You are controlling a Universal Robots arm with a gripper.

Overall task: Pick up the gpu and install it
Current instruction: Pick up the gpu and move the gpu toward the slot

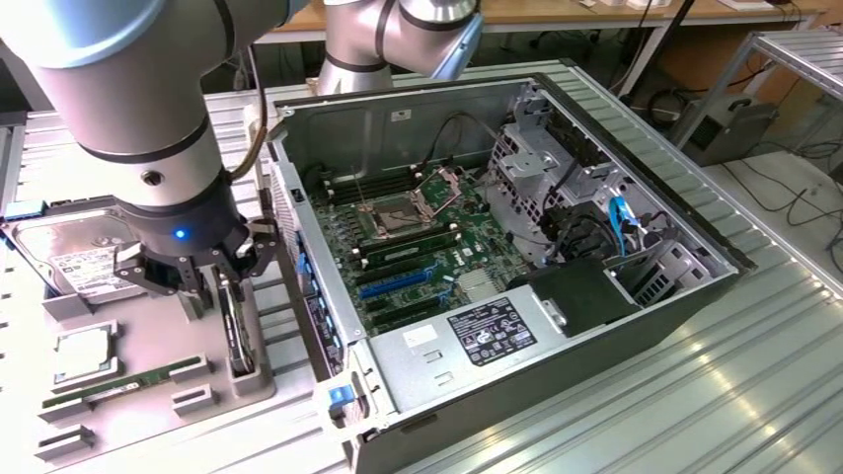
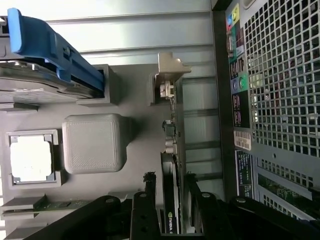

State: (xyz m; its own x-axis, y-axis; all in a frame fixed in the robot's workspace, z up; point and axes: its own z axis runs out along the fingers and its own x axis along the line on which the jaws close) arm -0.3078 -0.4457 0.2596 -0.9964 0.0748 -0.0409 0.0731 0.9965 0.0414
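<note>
Over the gray tray (image 1: 158,336), on the exterior view's left, you can see the claw (image 1: 217,286) hanging low above the gpu (image 1: 240,331). The gpu stands up on its thin edge in a slot of the tray. It is on the side of the tray that is close to the open computer case (image 1: 599,360).

From the wrist view you look right down on the gpu (image 2: 170,165). Its silvery end piece is at the far end, away from the claw (image 2: 170,177). The claw is partly open. One black finger (image 2: 148,200) is on one side of the card and the other finger is on the other side. You can see a small gap on each side, so the claw is not squeezing the card.

Other parts sit on the same tray (image 2: 130,100). A hard drive (image 1: 66,262) with a white label lies at the far end. A square chip (image 1: 82,355) lies near the middle. A long green memory stick (image 1: 118,383) lies near the front.

Inside the case you can see the green board (image 1: 409,247) with its slots. The gpu is not in the case.
</note>
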